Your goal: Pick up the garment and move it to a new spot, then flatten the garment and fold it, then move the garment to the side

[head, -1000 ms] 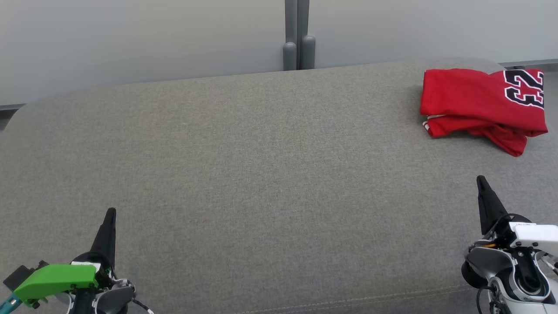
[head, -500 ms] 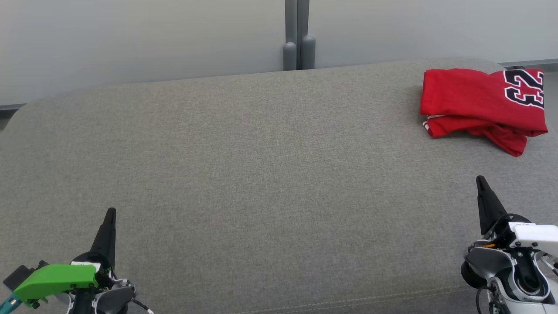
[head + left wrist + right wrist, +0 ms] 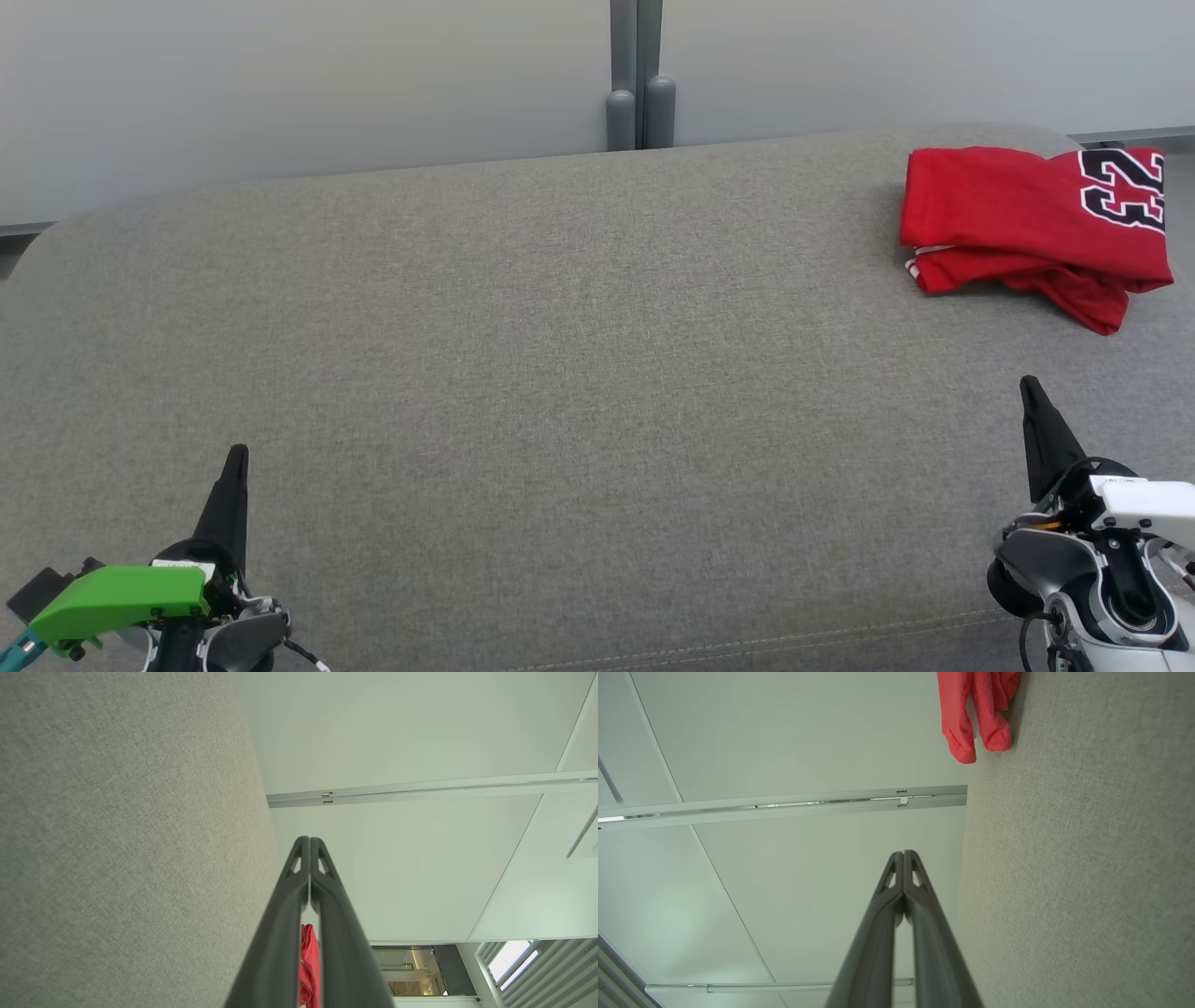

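Garment: red folded jersey [image 3: 1018,219], black-and-white numerals, at far right end of grey fabric bench [image 3: 560,373].
Left gripper [image 3: 239,454], right gripper [image 3: 1029,385]: jaws together, empty, over bench's near edge.
Progress: we judge it folded and moved aside; nothing left.

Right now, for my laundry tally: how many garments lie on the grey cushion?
1: a red garment, loosely folded, at the far right end of the grey cushion. Another could hide within its folds.
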